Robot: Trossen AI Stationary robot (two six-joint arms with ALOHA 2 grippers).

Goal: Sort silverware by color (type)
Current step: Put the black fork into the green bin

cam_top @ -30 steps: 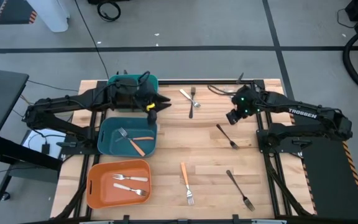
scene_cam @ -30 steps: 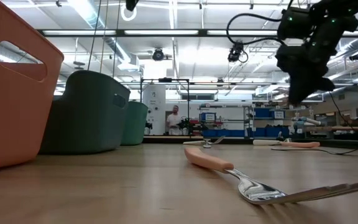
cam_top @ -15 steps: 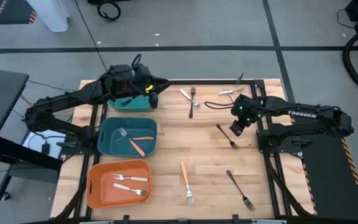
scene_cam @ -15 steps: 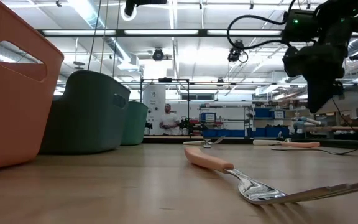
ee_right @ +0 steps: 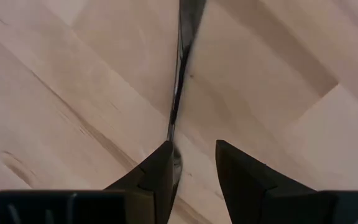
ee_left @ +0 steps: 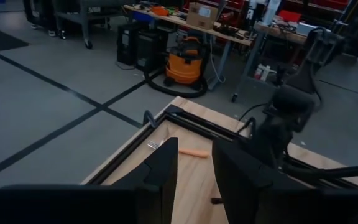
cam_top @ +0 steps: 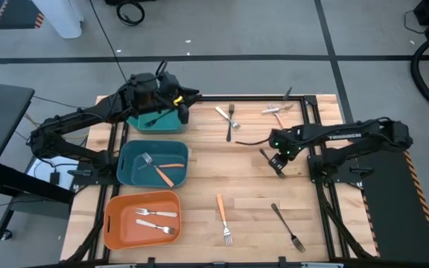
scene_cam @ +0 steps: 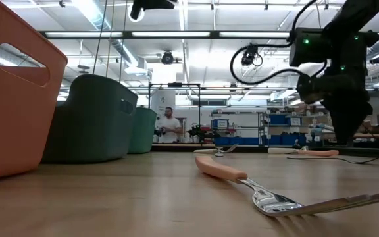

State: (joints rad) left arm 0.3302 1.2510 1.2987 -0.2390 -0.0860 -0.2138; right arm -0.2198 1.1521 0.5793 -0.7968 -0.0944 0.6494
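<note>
Black fork (cam_top: 272, 163) lies on the table (cam_top: 252, 186), the right gripper (cam_top: 277, 161) low over it, fingers apart astride its handle. Left gripper (cam_top: 180, 110) hovers parted above the far teal bin (cam_top: 155, 121).

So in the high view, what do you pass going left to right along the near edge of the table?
Orange plastic bin holding cream-handled forks, then the orange-handled fork lying alone on the wood, then the all-black fork.

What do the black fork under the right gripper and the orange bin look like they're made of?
Black fork: uniformly dark with a slight sheen, so probably coated metal or plastic; can't tell which. Orange bin: looks like moulded plastic, matte, with rounded corners and a cut-out handle visible in the low view.
</note>
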